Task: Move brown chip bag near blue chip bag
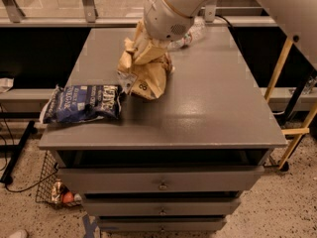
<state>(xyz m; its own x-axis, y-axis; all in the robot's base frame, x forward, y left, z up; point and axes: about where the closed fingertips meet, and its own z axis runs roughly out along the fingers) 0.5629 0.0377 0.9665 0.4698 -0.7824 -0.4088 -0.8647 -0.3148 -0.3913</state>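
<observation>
The brown chip bag (147,77) is crumpled, tan with a darker panel, and stands at the left middle of the grey table (213,108). My gripper (142,47) comes down from the white arm and is shut on the bag's top; the arm hides most of the fingers. The bag's lower edge rests on or just above the tabletop. The blue chip bag (83,103) lies flat at the table's front left. Its right end is just left of the brown bag and almost touches it.
A clear plastic bottle (190,34) lies at the back of the table behind the arm. Drawers are below the tabletop. A yellow frame (279,68) stands to the right. A wire basket (52,187) sits on the floor at the left.
</observation>
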